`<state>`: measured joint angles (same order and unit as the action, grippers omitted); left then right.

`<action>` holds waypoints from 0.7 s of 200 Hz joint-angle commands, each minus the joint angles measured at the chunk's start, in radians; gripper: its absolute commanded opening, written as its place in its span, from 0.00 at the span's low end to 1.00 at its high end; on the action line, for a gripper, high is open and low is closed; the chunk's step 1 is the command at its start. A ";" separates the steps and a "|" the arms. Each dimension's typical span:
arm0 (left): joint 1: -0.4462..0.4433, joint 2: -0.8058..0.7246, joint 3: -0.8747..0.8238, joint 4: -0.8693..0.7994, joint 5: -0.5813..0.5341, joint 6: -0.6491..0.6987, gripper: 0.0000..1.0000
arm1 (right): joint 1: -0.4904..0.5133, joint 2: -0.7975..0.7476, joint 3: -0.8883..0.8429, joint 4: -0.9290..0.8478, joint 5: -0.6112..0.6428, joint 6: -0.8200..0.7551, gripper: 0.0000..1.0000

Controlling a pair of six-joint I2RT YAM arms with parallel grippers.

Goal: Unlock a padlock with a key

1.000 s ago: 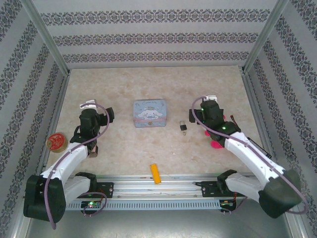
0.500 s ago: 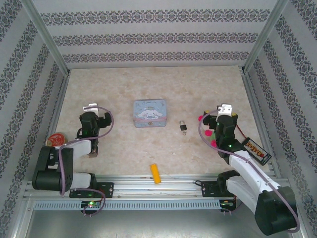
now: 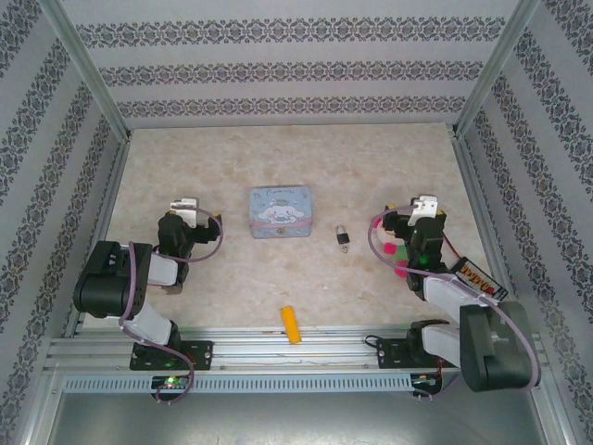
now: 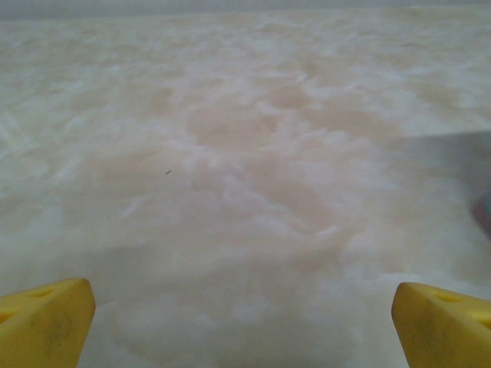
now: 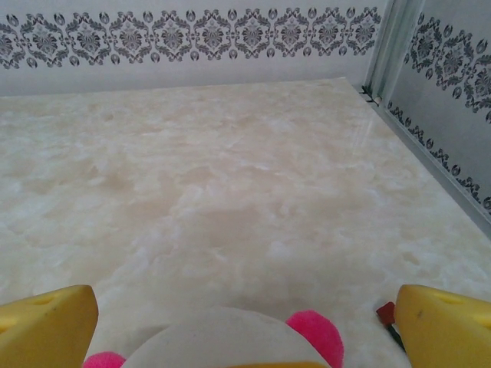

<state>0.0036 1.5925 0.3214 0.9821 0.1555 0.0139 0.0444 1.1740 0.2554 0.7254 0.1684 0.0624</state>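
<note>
Lying between tin (image 3: 280, 212) and right fingers (image 5: 441, 326), untouched padlock (image 3: 343, 237).

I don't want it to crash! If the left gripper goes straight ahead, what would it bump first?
Nothing close, it seems: ahead of the left gripper lies bare table. The tin sits off to its right, out of line. Depth farther on is unclear.

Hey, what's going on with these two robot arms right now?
Nothing is being handled yet. The padlock lies untouched on the table, to the right of the blue tin. Both arms are folded near their bases, with the left gripper and right gripper open and gripping nothing. I can't make out the key.
</note>
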 commanded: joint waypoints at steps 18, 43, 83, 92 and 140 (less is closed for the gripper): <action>0.045 0.002 0.053 -0.005 0.082 0.000 0.99 | -0.041 0.089 -0.017 0.207 -0.083 -0.001 0.98; 0.045 0.001 0.057 -0.013 0.043 -0.013 0.99 | -0.065 0.171 -0.050 0.334 -0.104 0.025 0.98; 0.045 0.000 0.058 -0.017 0.009 -0.021 0.99 | -0.086 0.332 -0.020 0.425 -0.143 0.042 0.98; 0.044 0.000 0.058 -0.017 0.016 -0.020 0.99 | -0.086 0.370 0.003 0.442 -0.147 0.048 0.98; 0.044 0.000 0.059 -0.019 0.022 -0.014 0.99 | -0.076 0.358 0.114 0.242 -0.308 -0.024 0.98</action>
<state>0.0368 1.5929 0.3668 0.9752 0.1757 0.0074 -0.0368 1.5311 0.3290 0.9928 -0.0265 0.0708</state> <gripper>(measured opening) 0.993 0.983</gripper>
